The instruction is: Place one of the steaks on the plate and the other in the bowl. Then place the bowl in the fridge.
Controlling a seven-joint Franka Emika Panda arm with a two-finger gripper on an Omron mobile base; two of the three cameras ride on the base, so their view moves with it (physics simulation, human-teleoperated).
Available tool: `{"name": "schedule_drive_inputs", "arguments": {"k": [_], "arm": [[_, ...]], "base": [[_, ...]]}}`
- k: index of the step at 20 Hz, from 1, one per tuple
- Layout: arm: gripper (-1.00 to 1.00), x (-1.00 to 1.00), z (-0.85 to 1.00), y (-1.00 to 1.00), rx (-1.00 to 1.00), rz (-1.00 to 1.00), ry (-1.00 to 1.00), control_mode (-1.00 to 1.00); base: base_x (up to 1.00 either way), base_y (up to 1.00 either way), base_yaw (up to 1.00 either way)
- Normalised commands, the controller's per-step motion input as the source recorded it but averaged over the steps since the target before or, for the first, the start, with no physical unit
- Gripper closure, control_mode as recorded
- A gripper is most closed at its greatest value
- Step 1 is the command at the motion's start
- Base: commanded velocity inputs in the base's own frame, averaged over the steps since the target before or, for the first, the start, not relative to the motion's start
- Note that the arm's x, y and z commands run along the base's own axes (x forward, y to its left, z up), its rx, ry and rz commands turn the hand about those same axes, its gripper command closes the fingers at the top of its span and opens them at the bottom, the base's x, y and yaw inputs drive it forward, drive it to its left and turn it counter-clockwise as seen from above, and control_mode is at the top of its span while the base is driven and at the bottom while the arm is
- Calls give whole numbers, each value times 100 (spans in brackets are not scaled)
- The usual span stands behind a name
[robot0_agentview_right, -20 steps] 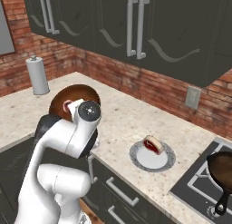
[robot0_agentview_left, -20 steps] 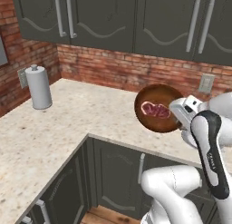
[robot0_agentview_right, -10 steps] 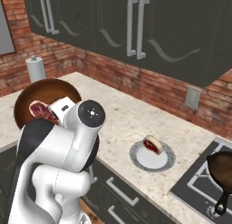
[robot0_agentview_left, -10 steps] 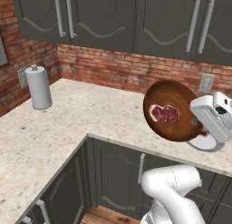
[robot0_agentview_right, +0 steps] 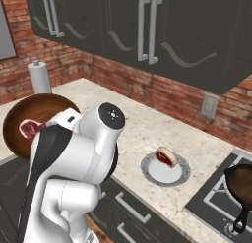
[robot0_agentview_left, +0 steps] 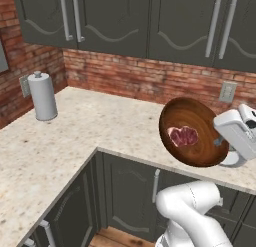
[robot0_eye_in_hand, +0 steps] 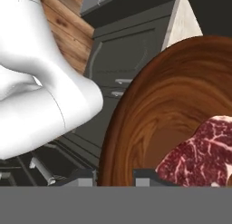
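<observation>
You have the bowl [robot0_agentview_left: 196, 132] pinched by its rim in closed jaws, tipped steeply in the air off the surface [robot0_agentview_left: 75, 136] edge with one steak [robot0_agentview_left: 183, 136] inside, so level it, since that glossy rigid bowl and slick meat probably slide easily.

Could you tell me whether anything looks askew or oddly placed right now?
Yes: the bowl hangs off the counter, held by the end effector, tipped steeply on edge, yet its steak clings inside. The other steak lies on the plate.
</observation>
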Motion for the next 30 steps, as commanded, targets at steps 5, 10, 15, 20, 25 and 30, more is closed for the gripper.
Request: {"name": "schedule_drive_inputs", "arguments": {"k": [5,10,15,20,25,30], "arm": [[100,1,-1,0,0,0,0,-100],[100,0,0,0,0,0,0,100],[100,0,0,0,0,0,0,100],[100,0,0,0,0,0,0,100],[100,0,0,0,0,0,0,100],[100,0,0,0,0,0,0,100]], "base": [[0,0,0],[-2,2,1],[-34,23,19],[-77,7,24],[-97,-14,18],[-79,-20,28]]}}
